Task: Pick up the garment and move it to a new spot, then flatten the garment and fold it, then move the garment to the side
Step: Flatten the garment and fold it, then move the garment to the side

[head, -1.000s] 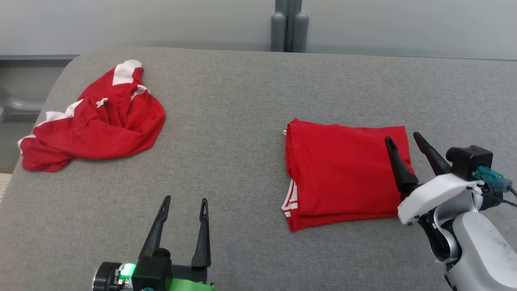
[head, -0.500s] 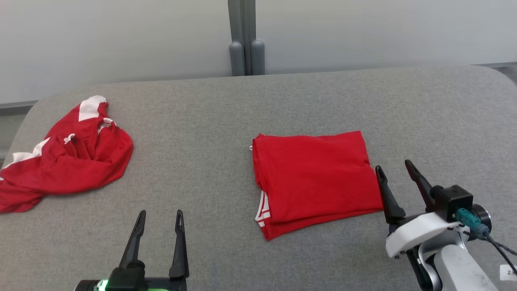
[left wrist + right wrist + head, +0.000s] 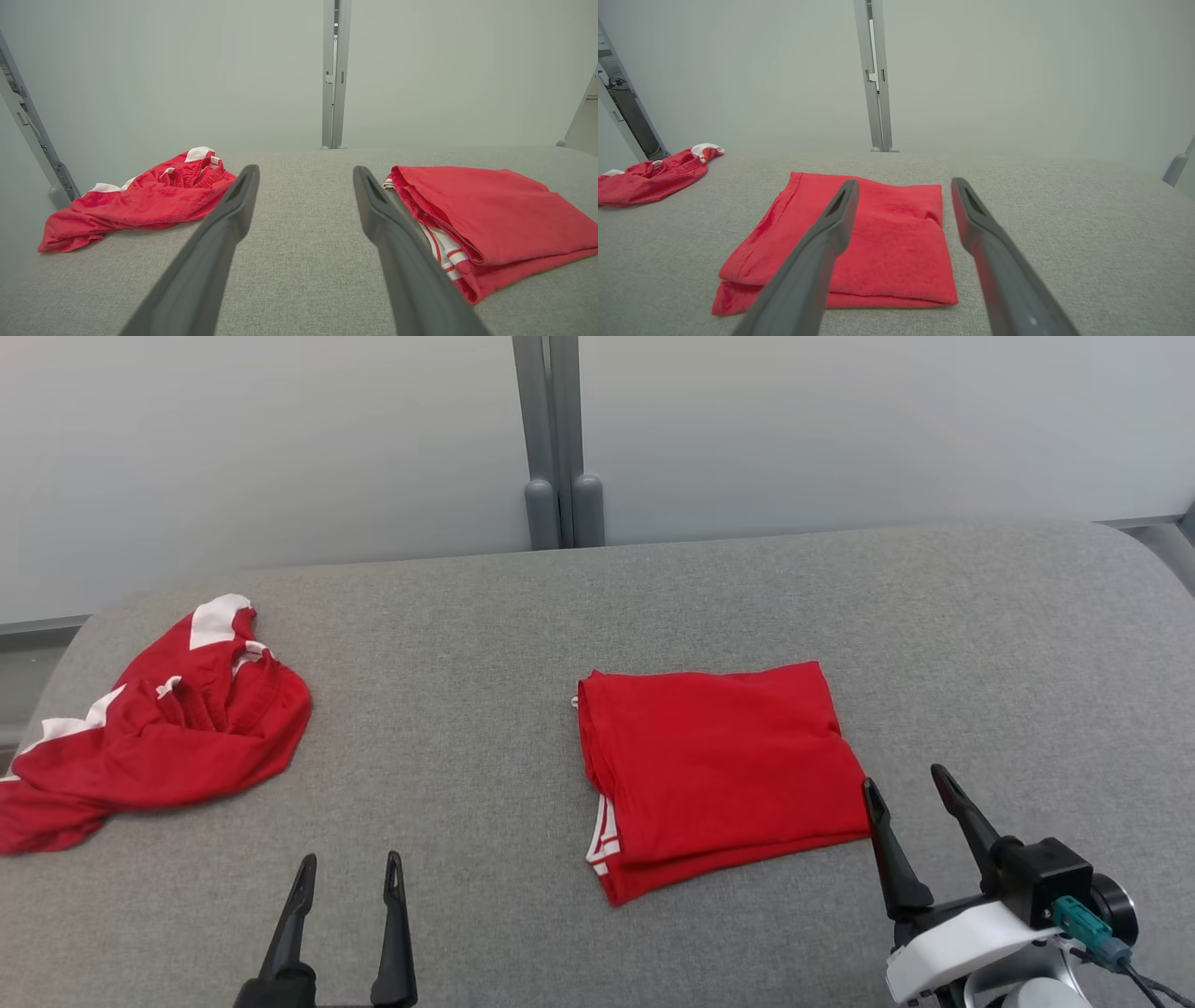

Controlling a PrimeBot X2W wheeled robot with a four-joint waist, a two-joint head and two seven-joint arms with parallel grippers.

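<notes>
The folded red knit garment with white stripes [image 3: 714,770] lies flat a little right of the middle of the grey fabric-covered tabletop [image 3: 485,644]. Its near right corner is just beside the inner jaw of the right gripper [image 3: 904,777]. In the right wrist view that gripper [image 3: 904,182] looks along the cloth [image 3: 878,233], whose right edge falls between the jaws. The jaws stand wide apart and hold nothing. The left gripper [image 3: 351,859] sits at the near edge, well to the left of the folded piece, its jaws likewise spread and empty. From its wrist view the folded stack [image 3: 490,219] shows to the right of the jaws. A crumpled red and white garment [image 3: 159,737] is heaped at the far left, spilling toward the tabletop's rounded corner. Bare grey weave stretches between the two garments, behind them, and to the right of the folded one as far as the rounded right edge. The fold is a neat rectangle of several layers, with white stripes showing at its near left corner. A grey metal post [image 3: 558,439] rises against the pale wall behind.
</notes>
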